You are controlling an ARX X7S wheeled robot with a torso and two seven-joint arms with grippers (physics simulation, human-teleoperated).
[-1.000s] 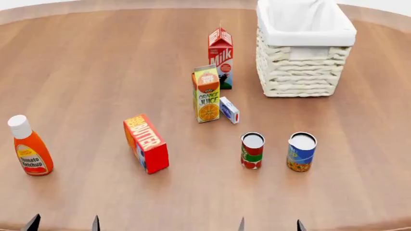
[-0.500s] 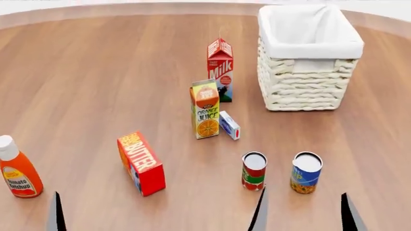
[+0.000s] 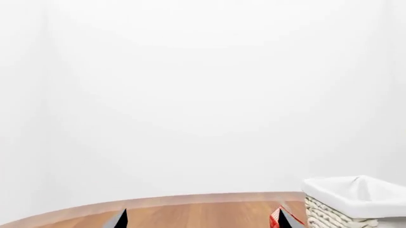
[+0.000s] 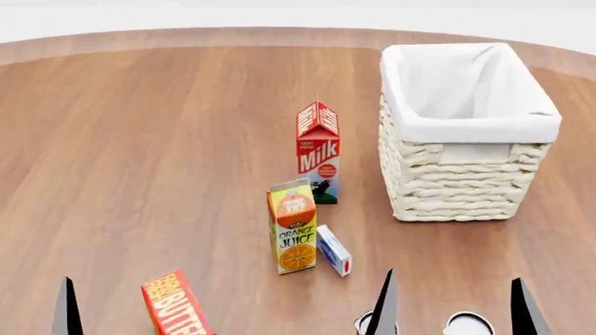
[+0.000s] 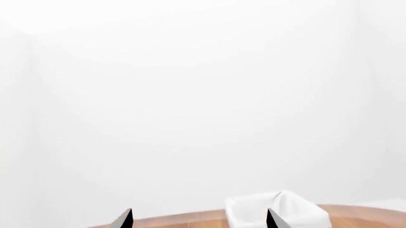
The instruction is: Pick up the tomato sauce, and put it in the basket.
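Observation:
The tomato sauce can (image 4: 362,324) shows only as a sliver of silvery top at the head view's bottom edge, partly behind a fingertip (image 4: 384,307) of my right gripper (image 4: 453,314). That gripper is open and empty, its two fingertips standing either side of the cans. The basket (image 4: 465,178), cream wicker with a white liner, stands at the far right; it also shows in the left wrist view (image 3: 355,199) and the right wrist view (image 5: 279,211). My left gripper (image 3: 201,221) is open and empty; one fingertip (image 4: 65,314) shows at the lower left.
A milk carton (image 4: 317,150), an orange juice carton (image 4: 293,234) and a small blue-white box (image 4: 333,259) stand left of the basket. A red butter box (image 4: 172,307) is at the lower left. A second can's top (image 4: 468,324) sits beside the tomato sauce.
I have moved forward, nearer the things on the table: everything slid down the picture, the ketchup bottle left view and both cans are nearly cut off. The gripper fingertips rose higher into view.

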